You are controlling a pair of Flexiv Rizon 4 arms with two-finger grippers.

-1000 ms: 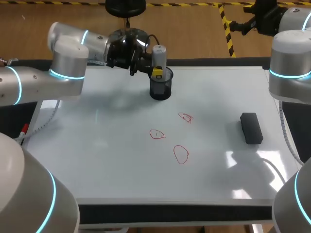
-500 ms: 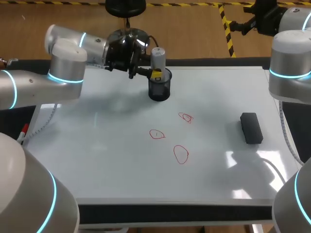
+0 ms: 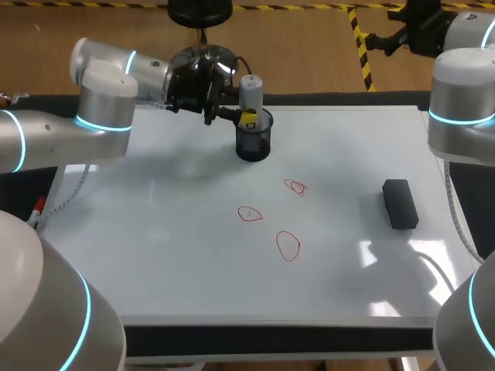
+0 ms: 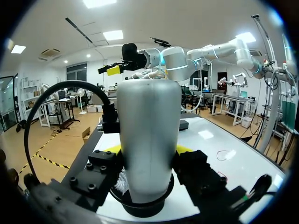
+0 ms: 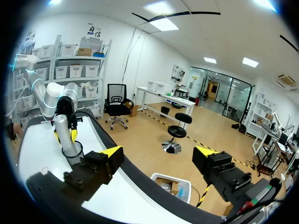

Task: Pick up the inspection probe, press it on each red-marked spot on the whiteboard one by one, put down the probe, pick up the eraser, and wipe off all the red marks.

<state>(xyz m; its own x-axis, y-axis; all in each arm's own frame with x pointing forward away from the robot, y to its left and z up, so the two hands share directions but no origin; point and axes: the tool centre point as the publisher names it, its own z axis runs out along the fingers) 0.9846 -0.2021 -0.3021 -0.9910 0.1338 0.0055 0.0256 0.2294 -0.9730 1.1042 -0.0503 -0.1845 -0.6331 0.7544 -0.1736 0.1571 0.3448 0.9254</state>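
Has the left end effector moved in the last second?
Yes, slightly. The left end effector, shut on the inspection probe standing in the cup, has shifted left, away from the eraser.

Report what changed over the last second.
The left tool, closed around the inspection probe standing in the cup, edged slightly leftward, and probe and cup shifted with it. The eraser, red marks and right arm stayed put.

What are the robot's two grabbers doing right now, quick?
Left gripper: shut on the inspection probe, which stands in the dark cup.
Right gripper: open, holding nothing.
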